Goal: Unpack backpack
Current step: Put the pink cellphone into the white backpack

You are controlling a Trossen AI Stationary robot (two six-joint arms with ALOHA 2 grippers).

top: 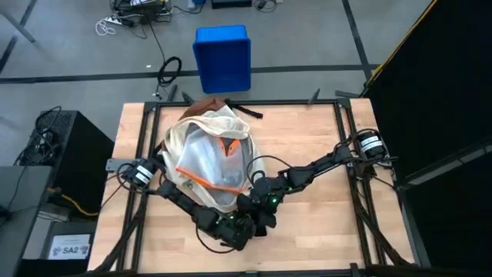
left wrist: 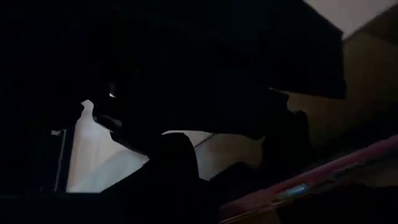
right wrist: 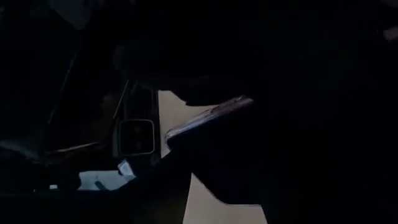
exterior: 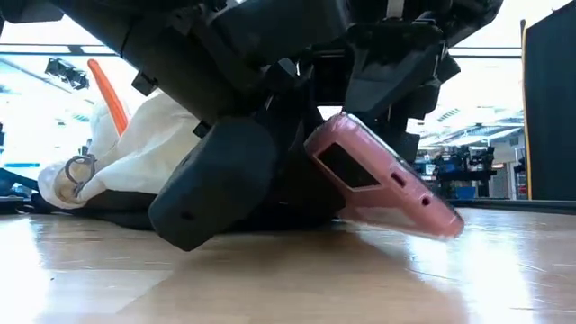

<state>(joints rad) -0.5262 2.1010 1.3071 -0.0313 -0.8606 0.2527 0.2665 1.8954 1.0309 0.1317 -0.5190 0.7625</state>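
soft cream backpack (top: 211, 150) | glossy pink phone (exterior: 382, 184), tilted | both arms' fingers hidden, perhaps gripping

The backpack (top: 201, 135) is a cream-white fabric bag with a brown base at its far end, lying flat on the wooden table, left of centre in the high view. Its mouth is open toward the lower centre of the frame, exposing a clear orange-edged pouch inside. In the low view the backpack (exterior: 148, 148) appears at centre left as crumpled white fabric resting on the tabletop.
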